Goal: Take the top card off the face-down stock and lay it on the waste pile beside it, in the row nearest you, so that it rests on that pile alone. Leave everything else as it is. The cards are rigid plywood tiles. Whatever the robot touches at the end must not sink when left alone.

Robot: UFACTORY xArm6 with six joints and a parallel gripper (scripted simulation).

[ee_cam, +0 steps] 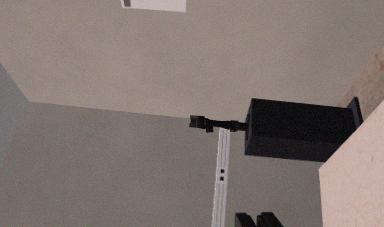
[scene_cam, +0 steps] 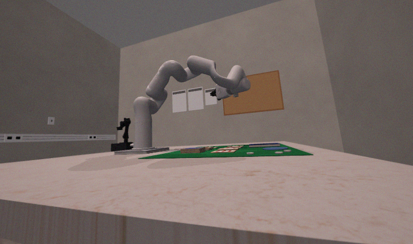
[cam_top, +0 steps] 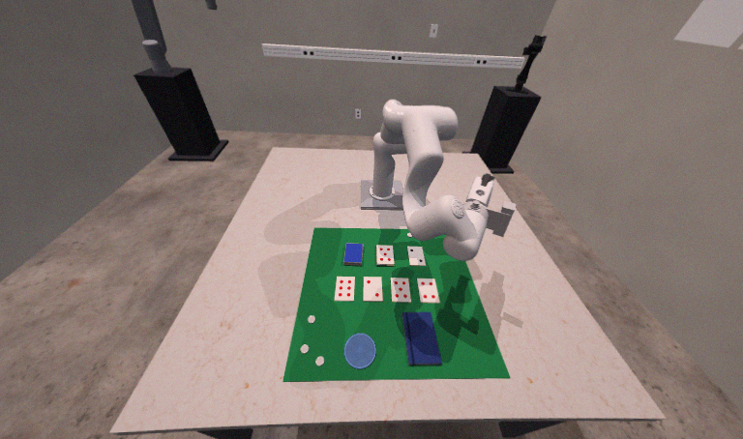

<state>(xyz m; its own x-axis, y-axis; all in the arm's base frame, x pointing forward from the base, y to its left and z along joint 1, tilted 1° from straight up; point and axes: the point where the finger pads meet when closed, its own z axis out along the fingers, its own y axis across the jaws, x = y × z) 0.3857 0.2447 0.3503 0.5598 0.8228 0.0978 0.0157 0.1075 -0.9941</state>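
The face-down stock [cam_top: 353, 252] is a blue-backed stack in the far row of the green mat [cam_top: 394, 306], the row closest to the arm's base. Beside it lies the waste pile [cam_top: 385, 254], face up with red pips. In the exterior view the stock [scene_cam: 192, 150] shows as a low stack at the mat's end nearest the arm's base. My gripper [cam_top: 484, 184] is high in the air to the right of the mat, pointing away from the cards. It also shows in the exterior view [scene_cam: 213, 93]. Its fingers stand close together with nothing between them.
A card with black pips [cam_top: 415, 255] lies right of the waste pile. Several red-pip cards [cam_top: 386, 289] form the middle row. A large blue box [cam_top: 422, 337], a blue disc [cam_top: 360, 350] and three white chips [cam_top: 311, 319] lie in the row furthest from the base.
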